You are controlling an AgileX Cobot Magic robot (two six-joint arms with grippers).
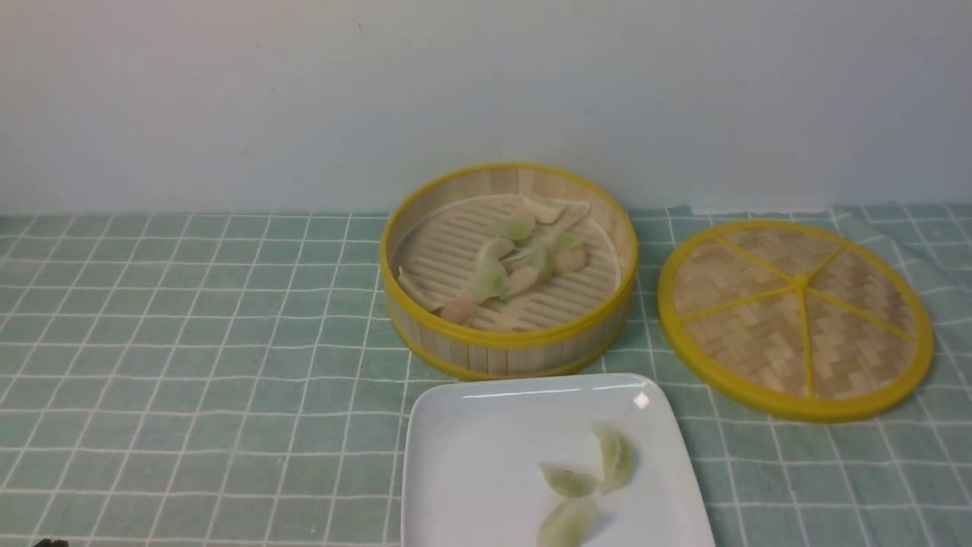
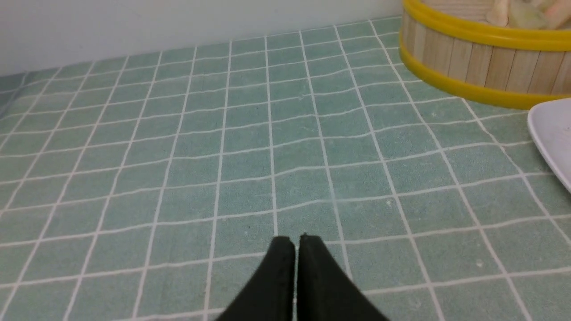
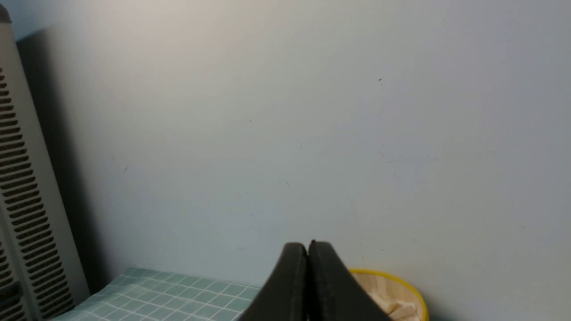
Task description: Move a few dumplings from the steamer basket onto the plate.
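Three dumplings on plate: pale green ones (image 1: 589, 476) lie close together in the right half of the white square plate (image 1: 471, 456), two of them touching at their tips.
Plate: sits at the front of the table (image 1: 190, 342), just in front of the steamer basket (image 1: 507, 351); its near edge is cut off in the front view.
Steamer basket: round bamboo basket with yellow rims, standing near the wall; it holds a loose cluster of dumplings (image 1: 509, 262), green, whitish and pinkish, mostly toward its middle and back.
Lid: flat woven disc with yellow spokes (image 1: 794, 317) lies on the table to the right of the basket, apart from it.
Table: covered by a green cloth with a white grid.
Left claw (image 2: 295, 243): black fingers pressed together, nothing between them, low over bare cloth, well left of the basket and plate.
Right claw (image 3: 308, 247): fingers closed against each other, empty, raised and facing the wall, with the basket rim below it.
Grille: slatted grey panel (image 3: 22, 200) stands beside the table edge in the right wrist view.
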